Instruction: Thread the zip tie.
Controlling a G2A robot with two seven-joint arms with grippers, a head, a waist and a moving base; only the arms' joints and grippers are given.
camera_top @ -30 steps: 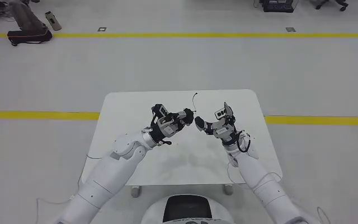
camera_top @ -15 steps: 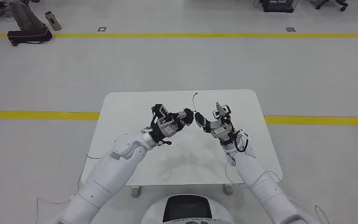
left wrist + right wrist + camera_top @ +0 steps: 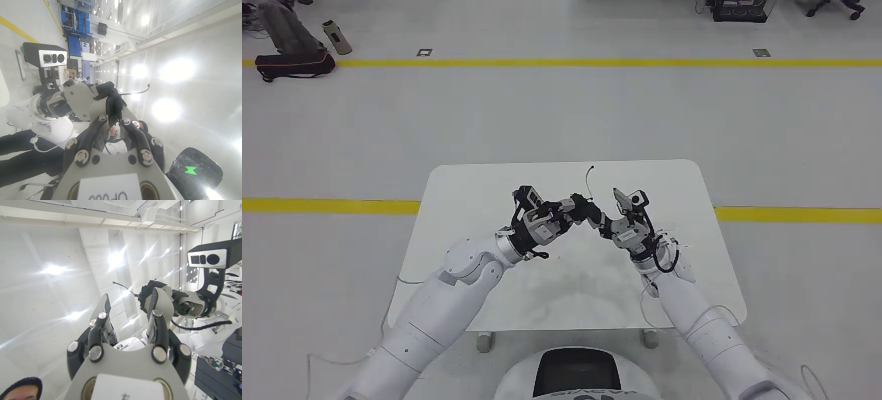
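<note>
zip tie (image 3: 136, 93): 1 | table (image 3: 472, 200): 1 | left arm (image 3: 467, 268) + right arm (image 3: 692, 305): 2

Robot lab: yel. floor lines (image 3: 542, 63).

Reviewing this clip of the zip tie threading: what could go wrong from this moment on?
1. The open right gripper appears almost against the left gripper, which is shut on the zip tie. Closing here may clamp the other gripper's tip rather than the tie.
2. The tie's thin free end curves away and is held at one end only, so a nudge could bend it off line or pull it loose.
</note>
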